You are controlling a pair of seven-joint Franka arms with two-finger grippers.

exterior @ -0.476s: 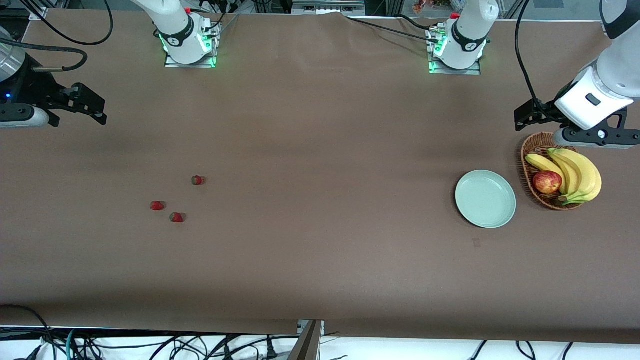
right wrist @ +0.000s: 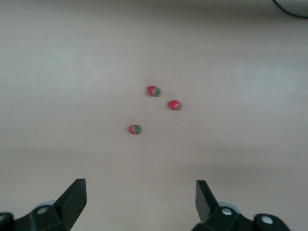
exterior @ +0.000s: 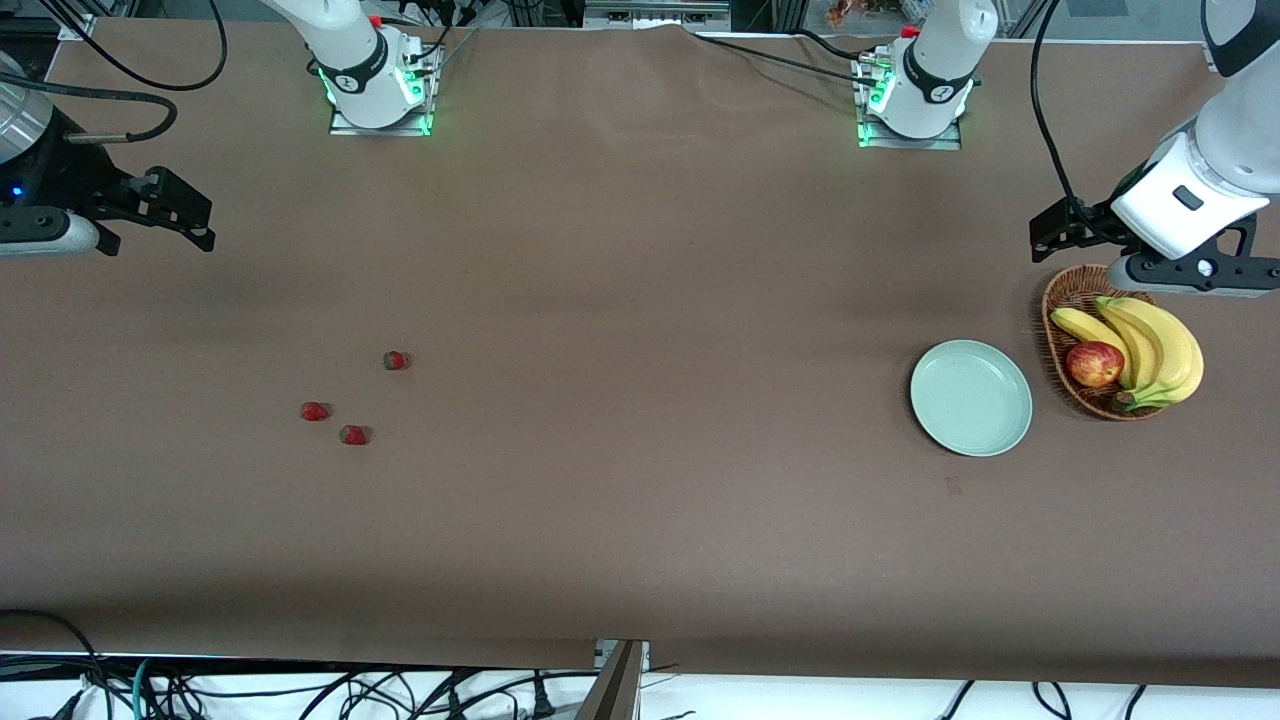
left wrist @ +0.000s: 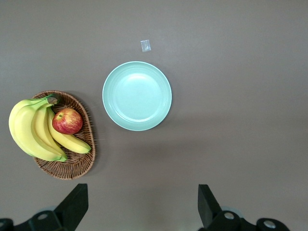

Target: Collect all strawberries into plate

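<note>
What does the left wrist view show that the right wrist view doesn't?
Only the left wrist view shows the empty plate, the basket beside it holding the bananas and the apple, and a small pale scrap on the table near the plate. Only the right wrist view shows the three strawberries, lying loose and apart from each other. Both share the brown table and their own gripper's open jaws at the picture's edge: left gripper, right gripper.
</note>
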